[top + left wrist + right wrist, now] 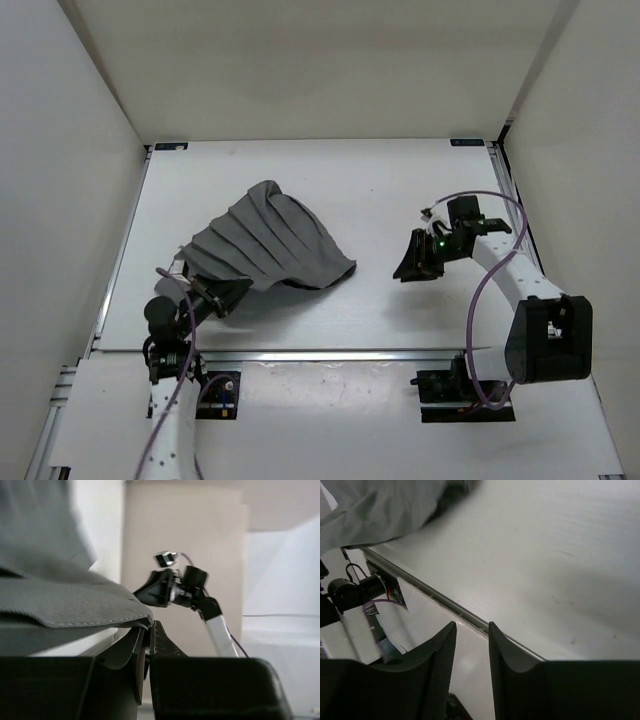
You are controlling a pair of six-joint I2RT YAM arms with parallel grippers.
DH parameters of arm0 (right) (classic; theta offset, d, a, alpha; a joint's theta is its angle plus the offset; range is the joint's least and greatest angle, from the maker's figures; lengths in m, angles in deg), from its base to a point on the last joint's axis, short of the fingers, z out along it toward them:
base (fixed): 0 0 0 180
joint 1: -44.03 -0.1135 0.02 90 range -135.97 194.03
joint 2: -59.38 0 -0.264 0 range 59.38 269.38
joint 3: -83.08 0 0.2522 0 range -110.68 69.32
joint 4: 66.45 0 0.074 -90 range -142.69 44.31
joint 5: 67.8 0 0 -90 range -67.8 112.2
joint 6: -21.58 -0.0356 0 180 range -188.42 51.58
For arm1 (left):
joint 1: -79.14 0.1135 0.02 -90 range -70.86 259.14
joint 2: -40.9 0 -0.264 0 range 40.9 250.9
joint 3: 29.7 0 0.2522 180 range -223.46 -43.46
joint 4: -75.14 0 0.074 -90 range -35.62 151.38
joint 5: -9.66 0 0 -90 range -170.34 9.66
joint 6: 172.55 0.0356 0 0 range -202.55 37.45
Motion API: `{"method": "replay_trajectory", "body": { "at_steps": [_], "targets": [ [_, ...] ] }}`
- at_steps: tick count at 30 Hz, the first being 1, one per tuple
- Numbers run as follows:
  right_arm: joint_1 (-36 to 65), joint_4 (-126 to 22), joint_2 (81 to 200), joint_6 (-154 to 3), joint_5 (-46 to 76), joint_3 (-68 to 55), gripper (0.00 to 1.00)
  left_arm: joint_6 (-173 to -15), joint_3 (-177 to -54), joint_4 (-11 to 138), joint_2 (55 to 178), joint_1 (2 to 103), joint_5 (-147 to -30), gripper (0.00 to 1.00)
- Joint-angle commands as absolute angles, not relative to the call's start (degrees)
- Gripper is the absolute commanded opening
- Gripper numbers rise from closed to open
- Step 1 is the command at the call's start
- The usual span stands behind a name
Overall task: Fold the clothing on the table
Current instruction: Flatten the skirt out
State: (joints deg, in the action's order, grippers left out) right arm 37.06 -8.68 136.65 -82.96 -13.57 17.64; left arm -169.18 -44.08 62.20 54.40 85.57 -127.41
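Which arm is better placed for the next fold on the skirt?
Left, probably. The left gripper sits at the near-left corner of the clothing, hem draped over its tip. The right gripper is open over the table, well apart from the cloth.

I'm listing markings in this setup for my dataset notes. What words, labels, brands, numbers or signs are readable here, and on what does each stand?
No text can be read in any view.
Left blue tag at the far edge of the table: too small to read.
Right blue tag at the same edge: too small to read.
The clothing: no label or print shows.
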Motion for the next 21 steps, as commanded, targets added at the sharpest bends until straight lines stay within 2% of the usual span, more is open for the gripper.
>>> {"method": "replay_trajectory", "body": {
  "at_steps": [1, 4, 7, 14, 17, 20, 21],
  "targets": [
    [34.6, -14.0, 138.7, -83.1, -17.6, 12.0, 0.39, -176.9, -30.4, 52.9, 41.3, 89.9, -131.8, 0.13],
    [31.0, -15.9, 145.9, -82.1, -17.6, 6.3, 0.41, -174.1, -32.2, 59.2, 50.8, 82.2, -126.3, 0.1],
    [29.8, -15.6, 152.7, -81.5, -17.5, 0.8, 0.42, -174.1, -32.6, 57.0, 52.4, 76.8, -122.5, 0.07],
    [24.8, -9.8, 170.4, -73.7, -17.8, -12.0, 0.46, -166.4, -34.4, 46.9, 51.8, 81.2, -124.5, 0.04],
    [23.8, -9.4, 174.5, -72.8, -17.7, -15.2, 0.47, -165.7, -35.5, 48.0, 53.0, 79.8, -122.2, 0.05],
    [23.8, -8.0, 176.7, -72.9, -18.1, -18.4, 0.47, -158.3, -43.0, 45.7, 57.4, 76.3, -115.9, 0.04],
    [24.0, -7.5, 176.3, -73.1, -18.1, -18.8, 0.47, -150.7, -50.2, 41.4, 62.1, 75.5, -112.1, 0.03]
  ]
}}
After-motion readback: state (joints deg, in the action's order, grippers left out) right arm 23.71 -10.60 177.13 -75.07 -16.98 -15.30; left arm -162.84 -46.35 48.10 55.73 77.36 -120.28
